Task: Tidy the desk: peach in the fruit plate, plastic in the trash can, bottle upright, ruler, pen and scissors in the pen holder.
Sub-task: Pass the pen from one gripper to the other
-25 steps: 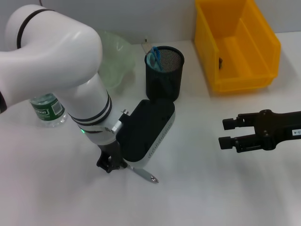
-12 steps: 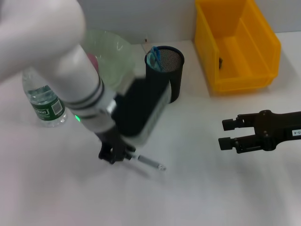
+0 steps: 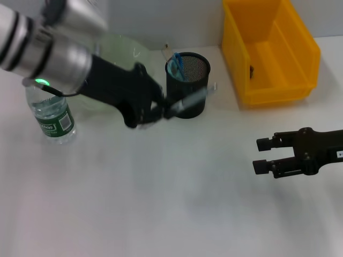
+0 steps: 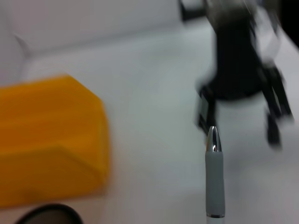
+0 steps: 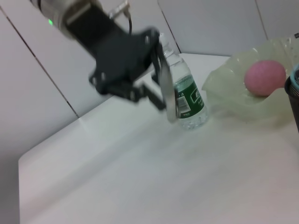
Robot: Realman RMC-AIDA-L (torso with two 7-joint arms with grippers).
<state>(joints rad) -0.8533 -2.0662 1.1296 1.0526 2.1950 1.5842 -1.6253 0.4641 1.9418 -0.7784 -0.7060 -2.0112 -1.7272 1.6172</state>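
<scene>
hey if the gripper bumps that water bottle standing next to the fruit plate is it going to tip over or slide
The water bottle stands upright, tall against a narrow base, so a knock near the cap would probably tip it. It looks clear and mostly empty, hence likely light; a low push might slide it on the smooth white table. Once down, its round body could roll.

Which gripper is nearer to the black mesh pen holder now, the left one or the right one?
Left. The left gripper holds the pen just beside the pen holder; the right gripper is far off, across the table.
</scene>
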